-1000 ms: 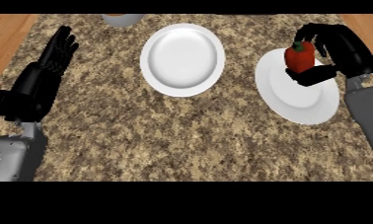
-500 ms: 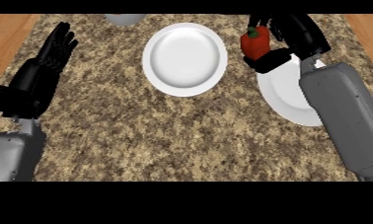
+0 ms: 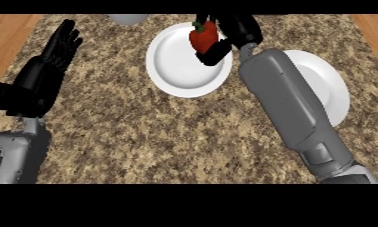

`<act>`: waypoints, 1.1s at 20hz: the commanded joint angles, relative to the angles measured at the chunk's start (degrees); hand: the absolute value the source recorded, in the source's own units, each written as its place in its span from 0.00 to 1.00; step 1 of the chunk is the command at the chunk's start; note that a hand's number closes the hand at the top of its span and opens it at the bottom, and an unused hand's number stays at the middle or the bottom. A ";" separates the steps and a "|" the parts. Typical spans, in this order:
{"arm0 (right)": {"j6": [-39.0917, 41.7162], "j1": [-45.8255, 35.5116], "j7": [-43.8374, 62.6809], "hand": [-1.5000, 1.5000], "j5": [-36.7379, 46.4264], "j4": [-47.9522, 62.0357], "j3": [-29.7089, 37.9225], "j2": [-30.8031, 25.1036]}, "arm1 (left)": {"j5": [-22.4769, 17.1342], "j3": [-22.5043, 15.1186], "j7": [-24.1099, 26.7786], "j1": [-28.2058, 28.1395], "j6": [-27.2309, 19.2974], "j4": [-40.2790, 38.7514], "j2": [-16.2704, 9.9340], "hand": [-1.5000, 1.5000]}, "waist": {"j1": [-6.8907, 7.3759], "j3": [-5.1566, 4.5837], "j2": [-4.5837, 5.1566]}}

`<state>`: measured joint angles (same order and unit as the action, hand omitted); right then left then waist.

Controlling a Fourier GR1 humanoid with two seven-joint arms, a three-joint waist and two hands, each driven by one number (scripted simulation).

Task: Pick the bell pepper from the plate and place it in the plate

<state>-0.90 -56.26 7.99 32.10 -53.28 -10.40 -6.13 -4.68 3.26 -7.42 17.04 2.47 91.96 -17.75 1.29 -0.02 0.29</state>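
The red bell pepper with a green stem is held over the right part of the middle white plate. My right hand is shut on it, fingers and thumb curled round its sides. The right forearm crosses the second white plate at the right, hiding its left part. My left hand rests open at the left edge, fingers pointing up, far from both plates.
A grey round object shows partly at the counter's far edge, left of the middle plate. Wooden strips border the speckled stone counter on both sides.
My right hand has carried the bell pepper leftward from the right plate to above the middle plate. The left hand has stayed where it was.
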 commanded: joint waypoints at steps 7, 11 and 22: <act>-10.82 -13.09 -3.89 1.00 4.83 27.33 1.68 6.05 | -0.34 0.25 1.39 -0.18 1.83 -0.27 0.66 0.50 | 1.50 -0.01 0.51; -11.63 -13.52 -5.20 1.00 1.86 33.16 -1.65 6.10 | 0.50 -1.02 2.77 2.67 2.51 -2.68 1.24 0.50 | 3.31 -0.03 1.26; -13.22 -13.81 -12.45 0.00 -11.29 37.07 4.38 6.13 | 1.19 -2.56 -0.66 4.27 1.72 -0.90 2.65 0.50 | 5.20 0.08 1.49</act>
<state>-14.02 -69.33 -1.07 24.52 -17.16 -7.90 -0.03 -3.22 1.34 -6.42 21.20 4.03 89.82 -15.56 6.08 0.03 1.86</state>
